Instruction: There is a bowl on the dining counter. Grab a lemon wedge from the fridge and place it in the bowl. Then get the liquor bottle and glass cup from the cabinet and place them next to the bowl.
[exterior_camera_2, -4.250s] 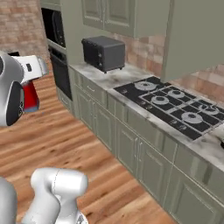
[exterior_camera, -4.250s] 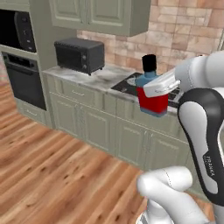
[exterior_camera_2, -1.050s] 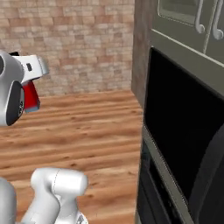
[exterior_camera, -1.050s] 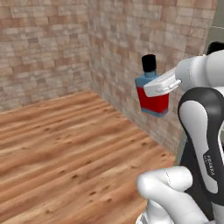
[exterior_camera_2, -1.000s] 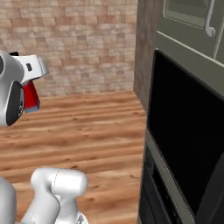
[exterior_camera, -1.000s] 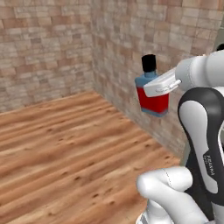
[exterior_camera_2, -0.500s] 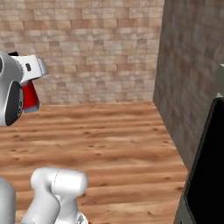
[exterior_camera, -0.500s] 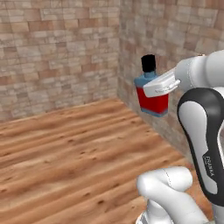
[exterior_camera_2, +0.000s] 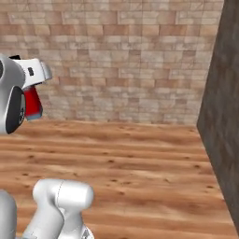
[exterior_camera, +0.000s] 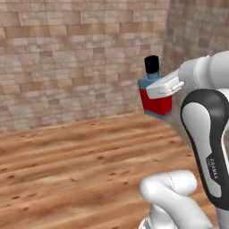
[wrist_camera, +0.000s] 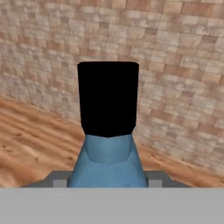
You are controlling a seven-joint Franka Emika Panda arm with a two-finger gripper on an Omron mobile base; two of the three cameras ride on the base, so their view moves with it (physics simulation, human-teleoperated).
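Note:
The liquor bottle (exterior_camera: 154, 99) hangs upright in the air, with a red body, light blue shoulders and a black cap. My gripper (exterior_camera: 159, 91) is shut on its body, one white finger lying across the shoulder. In the right base view the bottle's red side (exterior_camera_2: 32, 102) peeks out behind the arm, under the gripper (exterior_camera_2: 33, 77). The hand view looks straight at the bottle's neck and black cap (wrist_camera: 108, 98), which rise between the finger tips.
A brick wall (exterior_camera: 76, 58) stands ahead, with a bare wooden floor (exterior_camera_2: 135, 158) in front of it. A second brick wall (exterior_camera: 197, 31) meets it in a corner on the right. A dark vertical panel (exterior_camera_2: 224, 116) closes off the right edge.
The whole picture has swung as the base turns: the dark oven front slid out at the right and the brick corner came into view. The bottle stays gripped at the same place beside the arm.

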